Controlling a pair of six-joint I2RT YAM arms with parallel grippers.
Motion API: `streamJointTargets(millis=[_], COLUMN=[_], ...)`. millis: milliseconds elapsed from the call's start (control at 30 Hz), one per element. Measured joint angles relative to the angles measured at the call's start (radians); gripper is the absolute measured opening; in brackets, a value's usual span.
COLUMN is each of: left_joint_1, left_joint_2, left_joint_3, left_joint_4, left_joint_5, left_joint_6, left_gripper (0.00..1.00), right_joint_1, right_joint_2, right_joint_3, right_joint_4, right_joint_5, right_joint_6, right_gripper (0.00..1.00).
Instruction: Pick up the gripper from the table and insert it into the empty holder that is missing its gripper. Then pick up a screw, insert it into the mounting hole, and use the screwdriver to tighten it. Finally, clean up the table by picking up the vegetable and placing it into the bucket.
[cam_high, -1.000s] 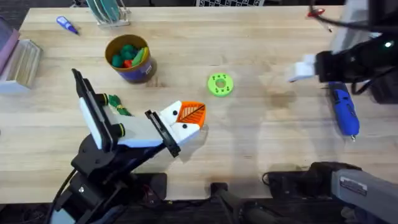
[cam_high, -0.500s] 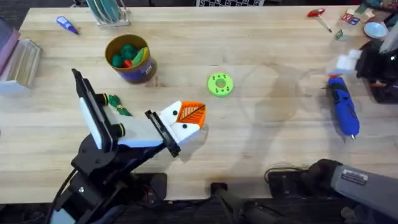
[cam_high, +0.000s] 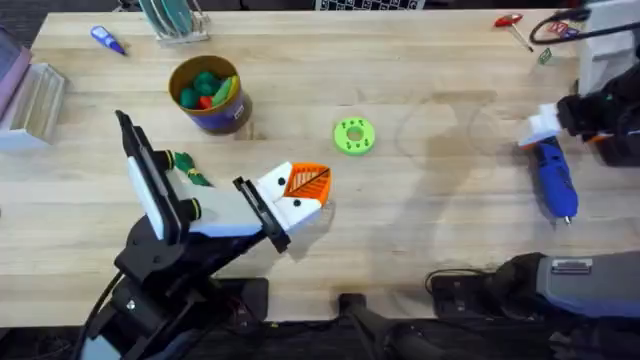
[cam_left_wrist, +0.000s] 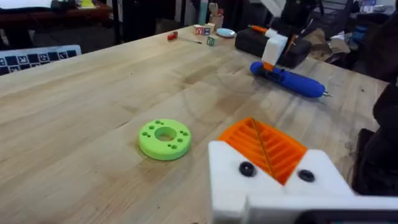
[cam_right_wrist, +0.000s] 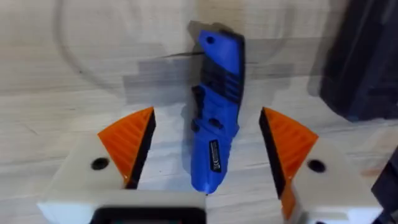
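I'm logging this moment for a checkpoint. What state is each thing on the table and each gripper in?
Screwdriver: lying flat on the table, between the open fingers of the right gripper.
Left gripper: raised well above the table, holding nothing visible.
Bucket: upright, toy produce inside.
Vegetable: lying on the table, outside the bucket.
Green disc: flat on the table.

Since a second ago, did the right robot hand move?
Yes. The right gripper swung right, now straddling the screwdriver, which stayed put.

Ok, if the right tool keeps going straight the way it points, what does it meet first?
Probably the bright blue pen-shaped powered screwdriver lying on the wooden table: it sits between the right tool's open orange-padded fingers, though the remaining gap is unclear.
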Motion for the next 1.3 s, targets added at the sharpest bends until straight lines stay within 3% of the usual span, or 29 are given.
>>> streamJointTargets(millis=[533, 933, 1100, 1300], left_joint_1=[0.000, 0.000, 0.000, 0.000], left_joint_2=[0.000, 0.000, 0.000, 0.000], left_joint_3=[0.000, 0.000, 0.000, 0.000], left_joint_4=[0.000, 0.000, 0.000, 0.000], left_joint_5=[0.000, 0.000, 0.000, 0.000], left_joint_6=[0.000, 0.000, 0.000, 0.000], left_gripper=[0.016, 0.016, 0.016, 0.016], right_joint_1=[-0.116, -0.121, -0.122, -0.121], right_joint_2=[0.133, 0.216, 0.223, 0.224], right_joint_3=[0.004, 0.013, 0.017, 0.019], right_joint_4=[0.030, 0.075, 0.068, 0.074], right_joint_5=[-0.047, -0.114, -0.122, -0.128], right_joint_6=[-0.060, -0.059, -0.054, -0.047], right_gripper=[0.991, 0.981, 0.893, 0.614])
